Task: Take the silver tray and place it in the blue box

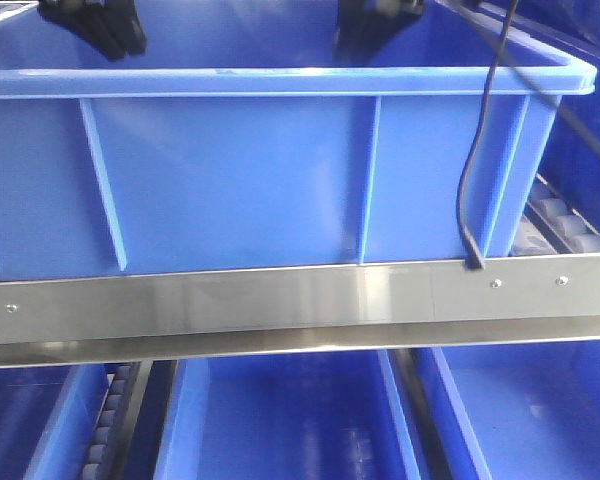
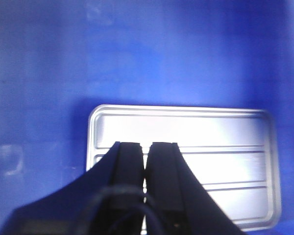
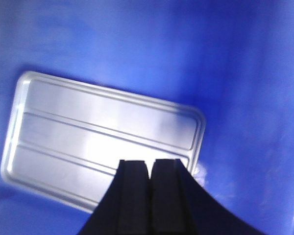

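A steel rail (image 1: 300, 305) runs across the front view, left to right, bright and brushed, with small screws along it. Behind and above it stands the blue box (image 1: 280, 180), its near wall ribbed and its thick rim level across the top of the view. A black cable (image 1: 472, 190) hangs down over the right part of that wall and ends at the rail. To the right of the box, a strip of pale rollers (image 1: 570, 225) slopes away toward the far side. Below the rail more blue crates (image 1: 280, 420) sit side by side, with another roller strip (image 1: 110, 420) at the lower left between two of them.

Both arms reach over the far rim of the box, seen only as dark shapes at the top of the front view.

The tray (image 2: 186, 166) lies flat on the blue floor of the box, rim up, its long ridges plain across the shiny base. In the left wrist view it fills the lower middle, with blue floor showing on its left, far and right sides. In the right wrist view it sits slantwise to the left.

The left gripper (image 2: 146, 147) hangs over the tray with its two black fingers pressed together, nothing between them. The right gripper (image 3: 149, 164) is likewise closed and empty, its tips over the tray's near right edge.
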{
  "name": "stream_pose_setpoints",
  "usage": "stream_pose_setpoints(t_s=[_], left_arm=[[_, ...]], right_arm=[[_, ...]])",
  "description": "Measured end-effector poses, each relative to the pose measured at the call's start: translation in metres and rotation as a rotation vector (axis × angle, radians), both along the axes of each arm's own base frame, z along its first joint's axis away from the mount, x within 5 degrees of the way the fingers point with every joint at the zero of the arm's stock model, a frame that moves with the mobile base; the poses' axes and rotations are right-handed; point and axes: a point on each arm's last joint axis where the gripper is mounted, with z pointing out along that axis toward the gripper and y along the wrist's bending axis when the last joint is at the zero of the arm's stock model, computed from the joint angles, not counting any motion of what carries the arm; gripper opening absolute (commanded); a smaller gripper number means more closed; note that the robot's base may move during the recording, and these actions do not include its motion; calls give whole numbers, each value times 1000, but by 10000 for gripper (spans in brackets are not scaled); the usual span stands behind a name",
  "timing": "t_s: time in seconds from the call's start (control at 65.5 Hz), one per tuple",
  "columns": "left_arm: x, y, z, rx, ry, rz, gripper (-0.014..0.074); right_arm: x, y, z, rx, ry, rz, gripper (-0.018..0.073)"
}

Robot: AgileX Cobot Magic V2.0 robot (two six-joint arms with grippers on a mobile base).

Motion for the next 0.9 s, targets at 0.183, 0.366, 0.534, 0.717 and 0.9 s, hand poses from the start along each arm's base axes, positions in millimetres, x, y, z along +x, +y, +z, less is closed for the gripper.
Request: stream_pose_setpoints(t_s=[0.183, 0.366, 0.534, 0.717, 0.9], left_arm=[[-28, -11, 27, -51, -110, -55, -6], [-69, -19, 24, -111, -219, -122, -6], [-103, -3, 9, -139, -297, -128, -6], [-144, 22, -10, -124, -421, -153, -6], [-187, 45, -23, -146, -583, -183, -6]], right_arm=[[-23, -10, 43, 10, -149, 47, 52], [-54, -21, 65, 24, -303, 72, 52], [-101, -39, 69, 55, -440, 69, 52], [-150, -64, 45, 115, -624, 18, 52], [-201, -89, 7, 137, -738, -12, 52]])
